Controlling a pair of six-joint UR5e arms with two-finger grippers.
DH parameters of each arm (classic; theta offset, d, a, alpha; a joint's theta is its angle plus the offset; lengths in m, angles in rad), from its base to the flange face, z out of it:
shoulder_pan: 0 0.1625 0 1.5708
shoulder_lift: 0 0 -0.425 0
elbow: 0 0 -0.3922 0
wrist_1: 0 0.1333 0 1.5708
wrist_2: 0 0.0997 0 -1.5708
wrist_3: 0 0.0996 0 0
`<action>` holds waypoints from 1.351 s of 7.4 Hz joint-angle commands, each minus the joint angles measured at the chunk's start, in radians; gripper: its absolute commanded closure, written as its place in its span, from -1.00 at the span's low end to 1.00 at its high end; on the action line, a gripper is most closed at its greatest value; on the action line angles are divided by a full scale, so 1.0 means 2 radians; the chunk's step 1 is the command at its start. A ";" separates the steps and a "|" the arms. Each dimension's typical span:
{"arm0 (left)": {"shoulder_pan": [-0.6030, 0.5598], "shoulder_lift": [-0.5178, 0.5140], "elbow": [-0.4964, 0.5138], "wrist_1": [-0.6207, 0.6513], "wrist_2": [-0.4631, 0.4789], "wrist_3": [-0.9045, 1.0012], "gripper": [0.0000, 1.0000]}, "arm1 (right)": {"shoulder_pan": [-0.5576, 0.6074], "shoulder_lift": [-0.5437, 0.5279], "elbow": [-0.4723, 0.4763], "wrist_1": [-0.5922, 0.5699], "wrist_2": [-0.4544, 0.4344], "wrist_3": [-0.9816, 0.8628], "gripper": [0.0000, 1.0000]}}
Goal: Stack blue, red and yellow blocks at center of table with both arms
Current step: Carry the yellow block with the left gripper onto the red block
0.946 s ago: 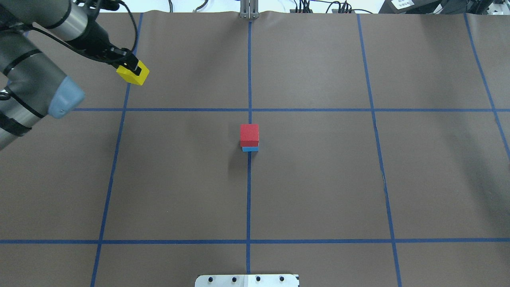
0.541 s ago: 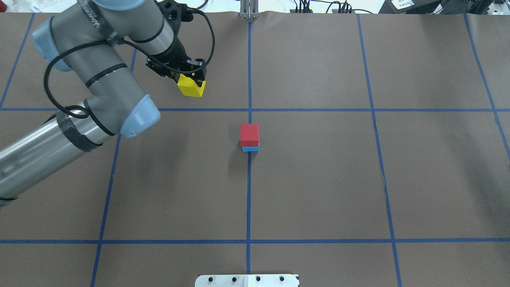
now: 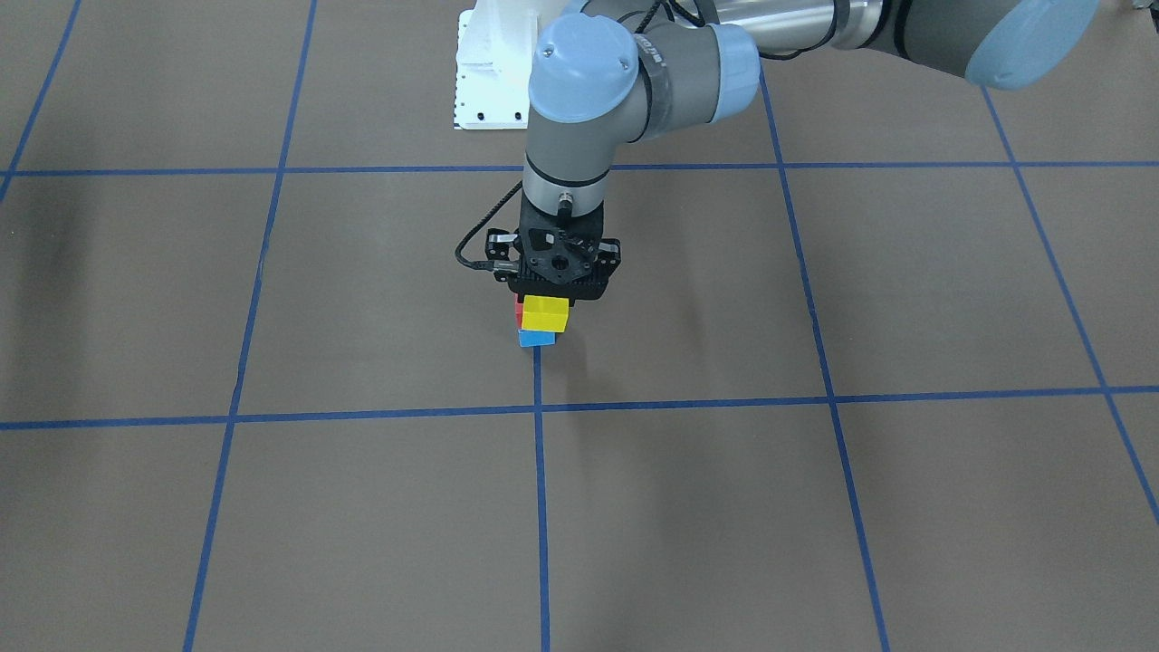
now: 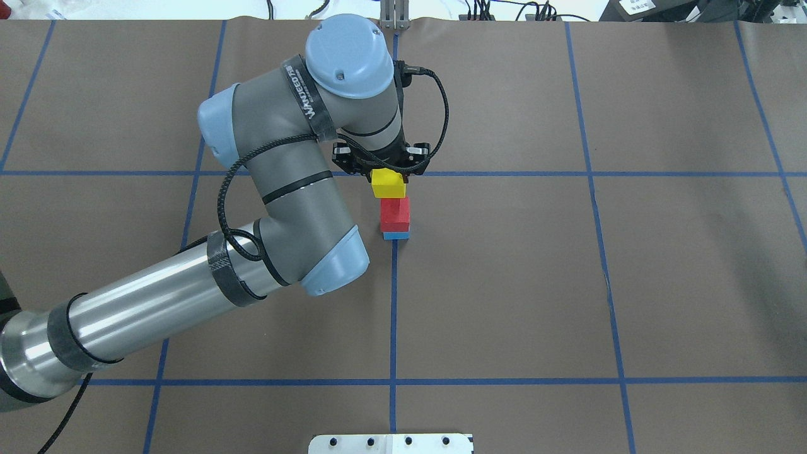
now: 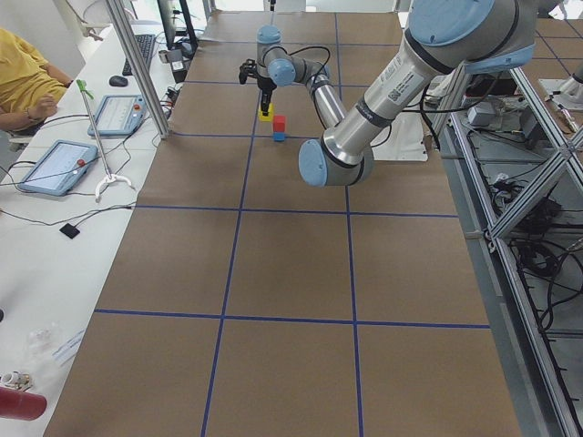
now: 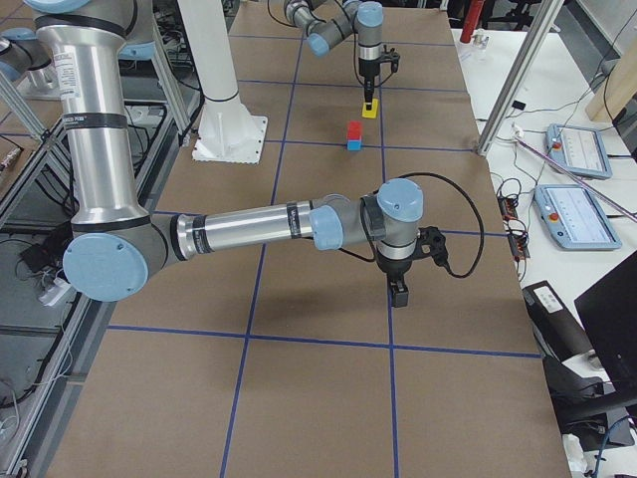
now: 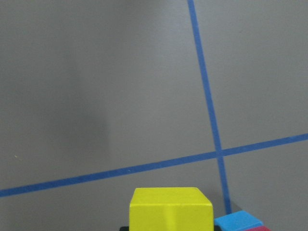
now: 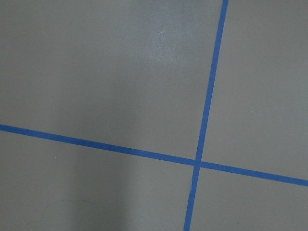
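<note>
A red block [image 4: 394,214] sits on a blue block [image 4: 396,236] at the table's centre, on the middle tape line. My left gripper [image 4: 385,171] is shut on a yellow block [image 4: 388,184] and holds it in the air close beside the top of this stack. In the front view the yellow block [image 3: 545,313] overlaps the red block [image 3: 519,312] above the blue block [image 3: 536,339]. The left wrist view shows the yellow block [image 7: 171,209] with the blue block's corner [image 7: 238,221] to the right of it. My right gripper [image 6: 398,294] hangs over bare table; I cannot tell whether it is open.
Blue tape lines divide the brown table cover [image 4: 504,284]. The white robot base plate [image 4: 391,443] is at the near edge. An operator [image 5: 23,77] and tablets [image 5: 56,166] are at a side desk, off the table.
My left arm has swung from the far left corner toward the centre, carrying the yellow block to the red and blue stack. The stack has not moved.
</note>
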State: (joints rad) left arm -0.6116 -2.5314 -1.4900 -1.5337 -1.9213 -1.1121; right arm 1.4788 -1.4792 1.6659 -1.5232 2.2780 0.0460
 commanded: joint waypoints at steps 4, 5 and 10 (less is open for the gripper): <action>0.018 -0.011 -0.002 0.049 0.013 -0.021 0.44 | 0.000 -0.001 0.000 0.000 0.000 0.001 -1.00; 0.018 -0.011 -0.002 0.050 0.013 -0.034 0.27 | 0.000 -0.001 0.000 0.000 0.000 0.001 -1.00; 0.024 -0.011 -0.001 0.050 0.014 -0.051 -0.25 | 0.000 -0.001 0.000 0.000 0.000 0.001 -1.00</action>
State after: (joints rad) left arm -0.5666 -2.5540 -1.4927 -1.4343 -1.8941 -1.2114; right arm 1.4787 -1.4818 1.6659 -1.5233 2.2779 0.0476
